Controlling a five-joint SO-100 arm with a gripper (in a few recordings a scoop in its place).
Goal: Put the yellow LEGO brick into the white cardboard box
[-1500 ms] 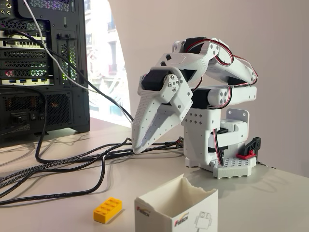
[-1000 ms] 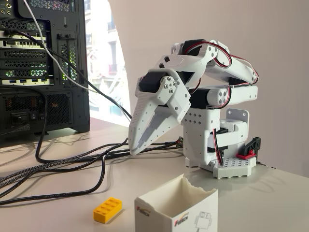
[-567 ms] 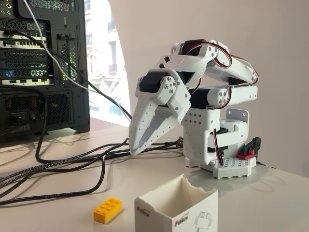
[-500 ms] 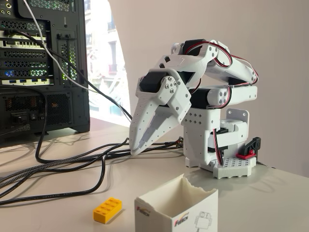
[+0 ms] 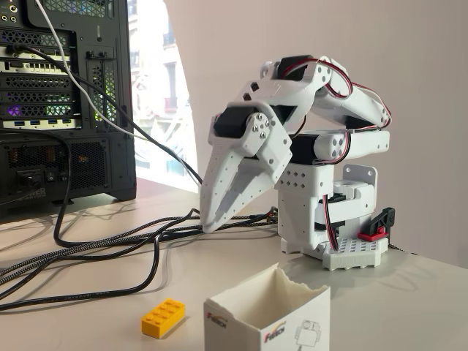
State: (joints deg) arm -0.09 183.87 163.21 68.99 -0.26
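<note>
The yellow LEGO brick (image 5: 162,317) lies flat on the table near the front edge of the fixed view. Just to its right stands the white cardboard box (image 5: 268,316), open at its ragged top rim, with a red-black logo on its side. My white gripper (image 5: 210,225) hangs folded in front of the arm, tips pointing down, well above and behind both the brick and the box. Its fingers lie together with nothing between them.
A black computer tower (image 5: 66,102) stands at the back left. Several black cables (image 5: 110,252) run across the table between the tower and the arm's base (image 5: 356,252). A red-and-black clamp (image 5: 378,223) sits on the base plate.
The gripper has swayed slightly left and back to the right, staying folded and shut. Brick and box have not moved.
</note>
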